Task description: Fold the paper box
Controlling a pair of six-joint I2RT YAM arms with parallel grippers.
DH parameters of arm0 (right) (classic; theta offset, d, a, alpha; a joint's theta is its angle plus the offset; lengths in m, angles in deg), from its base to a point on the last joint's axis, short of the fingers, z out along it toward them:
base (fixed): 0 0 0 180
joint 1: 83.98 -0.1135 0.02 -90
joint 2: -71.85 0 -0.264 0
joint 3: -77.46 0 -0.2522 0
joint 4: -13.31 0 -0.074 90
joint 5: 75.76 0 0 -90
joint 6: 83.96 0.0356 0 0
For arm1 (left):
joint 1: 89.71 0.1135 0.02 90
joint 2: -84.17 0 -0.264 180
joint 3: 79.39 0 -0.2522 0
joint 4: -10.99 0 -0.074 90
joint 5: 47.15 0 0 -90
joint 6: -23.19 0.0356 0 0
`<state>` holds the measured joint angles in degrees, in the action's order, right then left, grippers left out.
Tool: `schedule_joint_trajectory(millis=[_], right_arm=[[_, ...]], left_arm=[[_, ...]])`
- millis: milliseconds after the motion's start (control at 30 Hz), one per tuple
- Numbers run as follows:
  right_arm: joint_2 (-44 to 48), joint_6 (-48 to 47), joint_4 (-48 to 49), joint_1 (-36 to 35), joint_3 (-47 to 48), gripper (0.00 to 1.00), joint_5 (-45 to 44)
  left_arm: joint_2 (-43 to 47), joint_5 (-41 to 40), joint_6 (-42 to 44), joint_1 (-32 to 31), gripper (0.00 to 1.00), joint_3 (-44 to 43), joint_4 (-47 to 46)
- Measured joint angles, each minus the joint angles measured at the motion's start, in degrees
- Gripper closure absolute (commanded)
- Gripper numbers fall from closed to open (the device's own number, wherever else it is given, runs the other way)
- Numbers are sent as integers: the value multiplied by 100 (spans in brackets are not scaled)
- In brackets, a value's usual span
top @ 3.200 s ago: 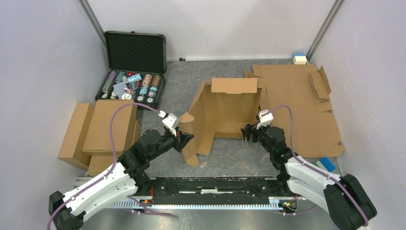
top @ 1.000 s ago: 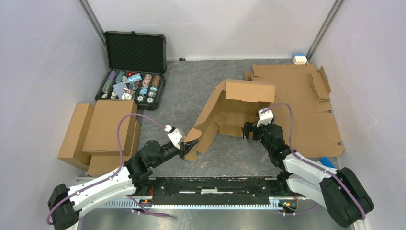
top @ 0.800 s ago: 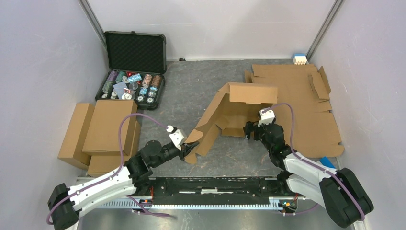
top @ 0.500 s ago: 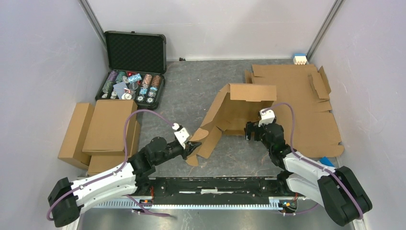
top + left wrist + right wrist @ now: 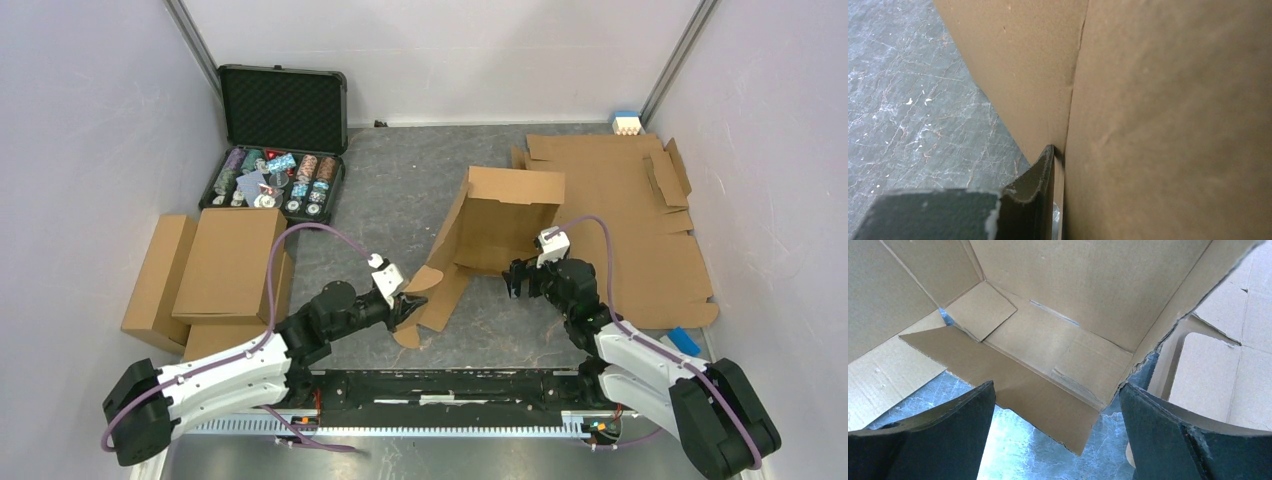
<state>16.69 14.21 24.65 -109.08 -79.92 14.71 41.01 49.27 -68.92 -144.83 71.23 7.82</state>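
The paper box stands half folded in the middle of the table, its brown panels raised and its open side toward the arms. My left gripper is shut on the box's near-left flap. In the left wrist view one dark finger presses against the cardboard, whose edge runs between the jaws; the other finger is hidden behind it. My right gripper is open just in front of the box's near-right corner. In the right wrist view it frames the box's inside and holds nothing.
An open black case of poker chips sits at the back left. Folded cardboard boxes are stacked on the left. Flat cardboard sheets lie to the right, with a small blue item near them and a white-blue box at the back.
My left gripper has moved slightly right and back toward the arms, and has turned. The right gripper has barely moved.
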Motion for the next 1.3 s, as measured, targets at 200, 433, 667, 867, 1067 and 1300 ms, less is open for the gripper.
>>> schedule_joint_trajectory(millis=[200, 433, 667, 867, 1067, 1300], right_arm=[[-46, -15, 0, 4, 0, 2, 109], [-181, -87, 85, 15, 2, 2, 448], [-310, -136, 96, 15, 2, 2, 645], [-455, -133, 166, 127, 4, 2, 813], [-743, 37, 455, 358, 101, 2, 990], [-977, 31, 634, 385, 210, 3, 1040]], left_arm=[[-122, 11, -17, 2, 79, -42, -96], [-199, -13, -22, 2, 79, -42, -149], [-225, -26, -22, 2, 78, -52, -162], [-223, -31, -20, 2, 78, -63, -144], [-221, -42, -20, 2, 78, -74, -118], [-219, -52, -20, 2, 77, -98, -74]])
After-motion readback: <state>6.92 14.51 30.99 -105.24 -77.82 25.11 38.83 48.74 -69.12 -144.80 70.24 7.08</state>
